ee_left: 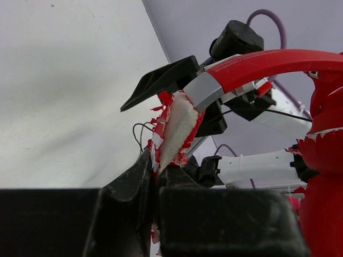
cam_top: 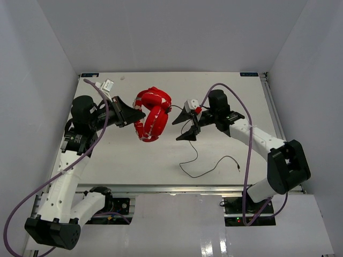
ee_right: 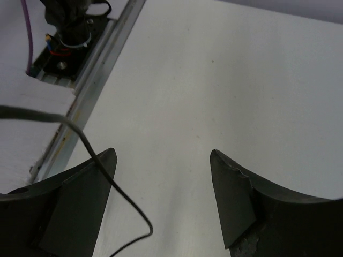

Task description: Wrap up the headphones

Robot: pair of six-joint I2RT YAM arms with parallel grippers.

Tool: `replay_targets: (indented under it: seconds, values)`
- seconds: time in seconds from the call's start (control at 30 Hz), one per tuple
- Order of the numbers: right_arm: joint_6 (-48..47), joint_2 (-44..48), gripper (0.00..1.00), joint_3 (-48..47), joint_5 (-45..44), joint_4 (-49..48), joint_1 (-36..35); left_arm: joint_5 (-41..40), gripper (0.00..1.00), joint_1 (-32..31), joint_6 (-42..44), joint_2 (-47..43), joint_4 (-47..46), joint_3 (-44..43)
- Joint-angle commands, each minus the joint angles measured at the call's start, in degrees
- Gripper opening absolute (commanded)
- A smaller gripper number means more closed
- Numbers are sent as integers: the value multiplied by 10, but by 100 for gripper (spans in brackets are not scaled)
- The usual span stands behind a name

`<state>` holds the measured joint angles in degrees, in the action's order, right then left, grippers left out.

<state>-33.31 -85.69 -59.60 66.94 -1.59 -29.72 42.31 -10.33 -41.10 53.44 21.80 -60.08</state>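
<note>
The red headphones (cam_top: 153, 113) are held up above the middle of the table, earcups folded together. My left gripper (cam_top: 136, 114) is shut on the worn whitish padding of the headband (ee_left: 174, 128); the red band (ee_left: 268, 64) arches away to the right towards an earcup (ee_left: 321, 160). The thin black cable (cam_top: 194, 152) runs from the headphones past my right gripper (cam_top: 185, 127), loops on the table and ends in a plug (cam_top: 237, 168). My right gripper (ee_right: 162, 155) is open; the cable (ee_right: 80, 136) crosses in front of its left finger, not pinched.
Thick purple robot cables (cam_top: 241, 112) trail along both arms. A white block (cam_top: 107, 84) sits on my left gripper's wrist. The table's metal front rail (ee_right: 102, 59) runs along the near edge. White walls enclose the left, back and right sides.
</note>
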Motion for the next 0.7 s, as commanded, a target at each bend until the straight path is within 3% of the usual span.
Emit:
replay_targets:
  seconds: [0.0, 0.07, 0.13, 0.3, 0.43, 0.67]
  values:
    - [165, 6, 76, 25, 70, -195, -24, 25, 0, -4, -57, -4, -47, -49]
    - [251, 12, 75, 56, 78, -284, -34, 19, 0, -3, -59, 1, -48, -62]
    - [274, 24, 74, 74, 76, -304, -42, 9, 0, -3, -59, 4, -48, -69]
    - [201, 58, 70, 106, 46, -208, -42, -16, 0, -3, -68, 22, -57, -91]
    - [197, 94, 66, 173, 28, -209, -42, -31, 0, -3, -97, 43, -84, -116]
    - [182, 124, 37, 203, -47, -150, -42, -70, 0, -3, -154, 70, -154, -121]
